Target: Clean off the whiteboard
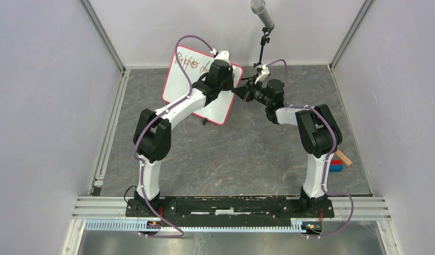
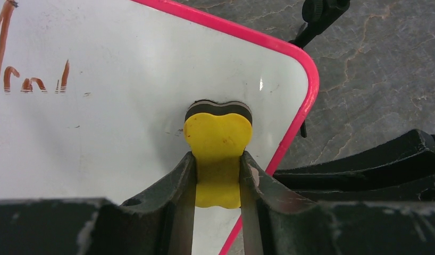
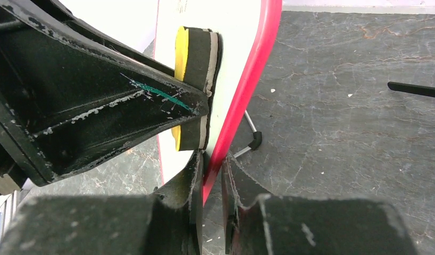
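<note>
**Position.** The whiteboard [image 1: 175,85] is propped on its feet just left of the microphone stand [image 1: 265,38], at the far side of the table. Its rim on the stand side is clamped between the fingers of the right gripper [image 3: 211,170], so the board is judged to be steadied by it.

**Tool state.** The eraser [image 2: 218,135] is clenched by its yellow back in the left gripper [image 2: 218,156]. In the right wrist view its dark felt face is seen laid against the white surface. It is placed near the board's rounded corner on the stand side.

**Governing relation.** The handwriting [image 2: 29,79] lies away from the stand, across bare white surface, and apart from the eraser. Its long axis runs along the board's far edge. A stroke directed away from the stand, along that axis, is judged to be required. The left arm is the nearer and the only one carrying the tool.

**Count.**
- One whiteboard, one eraser and one visible line of handwriting are counted.
- Two grippers are counted, both occupied.
- One microphone stand is counted.
- A few coloured blocks [image 1: 340,162] lie well apart from the stand, near the right arm. Their number cannot be told, as they are partly hidden.
</note>
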Robot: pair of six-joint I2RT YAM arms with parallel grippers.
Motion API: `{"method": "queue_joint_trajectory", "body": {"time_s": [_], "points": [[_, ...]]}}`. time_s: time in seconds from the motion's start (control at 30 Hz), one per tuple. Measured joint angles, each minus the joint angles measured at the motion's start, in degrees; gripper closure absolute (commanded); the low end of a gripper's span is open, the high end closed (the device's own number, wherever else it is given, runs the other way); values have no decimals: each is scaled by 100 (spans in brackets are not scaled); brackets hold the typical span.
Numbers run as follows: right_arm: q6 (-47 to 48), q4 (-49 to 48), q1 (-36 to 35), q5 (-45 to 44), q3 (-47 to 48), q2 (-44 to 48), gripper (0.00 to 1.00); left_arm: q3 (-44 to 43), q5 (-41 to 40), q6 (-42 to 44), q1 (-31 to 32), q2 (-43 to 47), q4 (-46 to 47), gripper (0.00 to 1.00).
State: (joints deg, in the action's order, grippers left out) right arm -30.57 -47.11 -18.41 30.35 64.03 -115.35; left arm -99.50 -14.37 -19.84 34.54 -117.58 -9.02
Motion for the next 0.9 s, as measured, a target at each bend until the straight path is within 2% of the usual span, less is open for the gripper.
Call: {"method": "queue_joint_trajectory", "body": {"time_s": [0.23, 0.57, 0.9], "points": [[0, 0, -11, -48, 0, 0, 100, 4, 439, -9, -315, 15, -22, 68], [-2, -76, -22, 35, 0, 0, 100, 184, 592, -184, -1860, 50, 39, 68], [-2, -81, -22, 57, 0, 0, 100, -356, 516, -214, -1720, -190, -197, 68]]}}
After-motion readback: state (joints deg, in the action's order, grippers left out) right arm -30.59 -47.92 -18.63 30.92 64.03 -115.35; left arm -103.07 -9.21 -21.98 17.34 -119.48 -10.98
